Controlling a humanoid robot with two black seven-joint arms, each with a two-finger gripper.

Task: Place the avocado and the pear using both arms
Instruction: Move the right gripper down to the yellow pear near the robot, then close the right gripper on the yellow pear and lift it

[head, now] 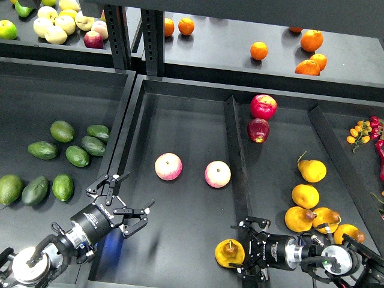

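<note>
My left end effector (pixel 125 204) hangs over the middle tray (pixel 180 252), near its left wall, with its fingers spread wide and nothing between them. My right end effector (pixel 247 255) is low over the next tray to the right, and its dark fingers sit around the right side of the pear (pixel 228 252). The pear lies at the near end of the middle tray, orange-yellow with a short brown stem; I cannot tell for sure if the fingers press on it or only sit beside it. More pears (pixel 306 197) lie in a bunch just to the right. Two red apples (pixel 263 107) sit at the far end of the right tray. Two pink apples (pixel 168 166) lie apart in the middle tray. The green avocados (pixel 62 131) lie in the left tray, well away from my left end effector. I cannot tell which one is the small bright avocado. Oranges (pixel 311 41) lie on the shelf at the back right, and pale apples (pixel 57 25) on the shelf at the back left. Tiny tomatoes (pixel 360 131) show at the right edge.
</note>
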